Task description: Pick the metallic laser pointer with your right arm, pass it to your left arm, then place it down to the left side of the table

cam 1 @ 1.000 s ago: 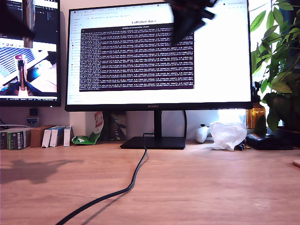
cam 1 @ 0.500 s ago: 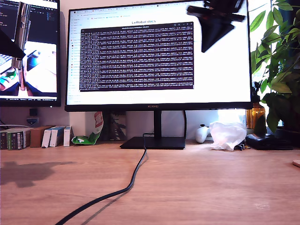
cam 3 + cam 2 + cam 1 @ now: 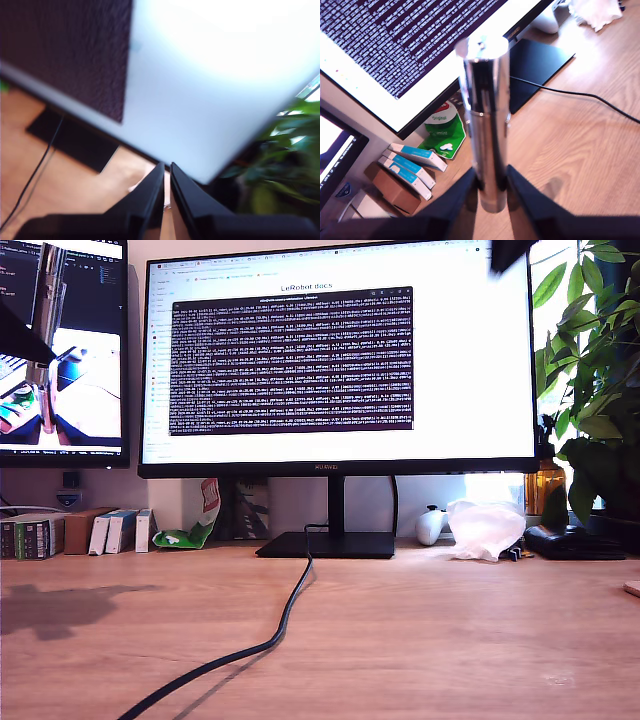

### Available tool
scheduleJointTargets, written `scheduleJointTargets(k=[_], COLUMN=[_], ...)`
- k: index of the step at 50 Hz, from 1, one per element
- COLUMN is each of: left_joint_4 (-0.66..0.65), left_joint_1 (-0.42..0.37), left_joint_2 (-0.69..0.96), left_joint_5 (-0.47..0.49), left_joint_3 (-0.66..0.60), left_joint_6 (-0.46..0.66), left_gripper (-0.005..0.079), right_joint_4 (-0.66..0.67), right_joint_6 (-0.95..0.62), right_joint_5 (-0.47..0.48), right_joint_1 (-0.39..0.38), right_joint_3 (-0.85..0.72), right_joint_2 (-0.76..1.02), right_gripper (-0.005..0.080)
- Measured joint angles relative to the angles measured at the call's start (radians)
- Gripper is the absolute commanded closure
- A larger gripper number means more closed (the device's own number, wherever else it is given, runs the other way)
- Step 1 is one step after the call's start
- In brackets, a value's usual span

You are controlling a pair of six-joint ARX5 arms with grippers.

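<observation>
The metallic laser pointer, a shiny silver cylinder, sticks out from between the black fingers of my first gripper, which is shut on its lower end. It hangs in the air above the table, over the small boxes. In the exterior view, this gripper shows as a dark finger at the upper left edge, with the pointer upright beside it. My second gripper is shut with nothing in it, high in front of the big monitor. Only a dark corner of the second gripper shows at the exterior view's top right.
A large monitor on a black stand fills the back. A black cable runs forward across the table. Small boxes stand at the exterior view's left; crumpled white plastic and a plant at its right.
My second gripper has moved up and toward the exterior view's right, almost out of the picture. My first gripper, with the pointer, shifted a second ago and has held still since.
</observation>
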Motion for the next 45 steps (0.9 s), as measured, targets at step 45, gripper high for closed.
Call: scheduleJointTargets(k=[45], left_joint_4=[-0.218], left_joint_1=[0.0], left_joint_2=[0.349], left_joint_5=[-0.041], left_joint_3=[0.057], left_joint_6=[-0.103], left_gripper=[0.0764], right_joint_4=[0.623], right_joint_6=[-0.054], right_joint_5=[-0.029], right_joint_1=[-0.029], right_joint_3=[-1.172], right_joint_2=[-0.813], right_gripper=[0.0764])
